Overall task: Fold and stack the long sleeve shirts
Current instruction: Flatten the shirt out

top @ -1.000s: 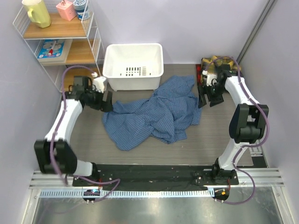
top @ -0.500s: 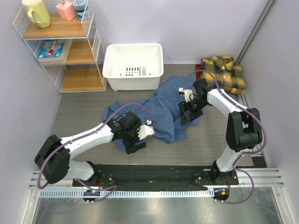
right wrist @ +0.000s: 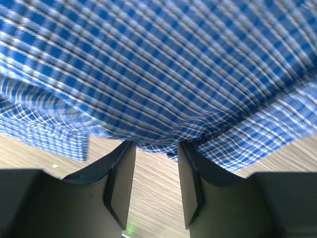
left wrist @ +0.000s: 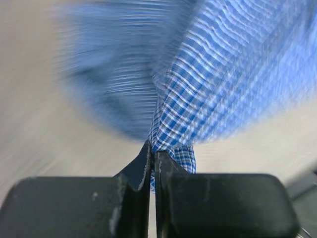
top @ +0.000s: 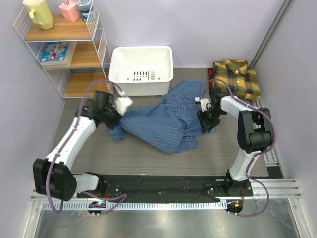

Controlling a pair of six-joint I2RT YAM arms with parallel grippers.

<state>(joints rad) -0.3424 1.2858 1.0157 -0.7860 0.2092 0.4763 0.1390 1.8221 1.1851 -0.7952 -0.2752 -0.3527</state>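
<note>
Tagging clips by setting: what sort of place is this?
Probably a lab mock-up of a laundry corner: a white basket, a wire shelf, and a blue shirt on a plain walled-in table.

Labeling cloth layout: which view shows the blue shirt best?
Top external: the blue shirt shows almost whole, crumpled. Left wrist shows only a pinched edge, mostly blurred; right wrist only a close patch of fabric.

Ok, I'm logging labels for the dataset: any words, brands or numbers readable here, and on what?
No text can be read.
Blue box on the shelf: printed picture, any lettering too small.
Patterned cup: markings too small to read.
</note>
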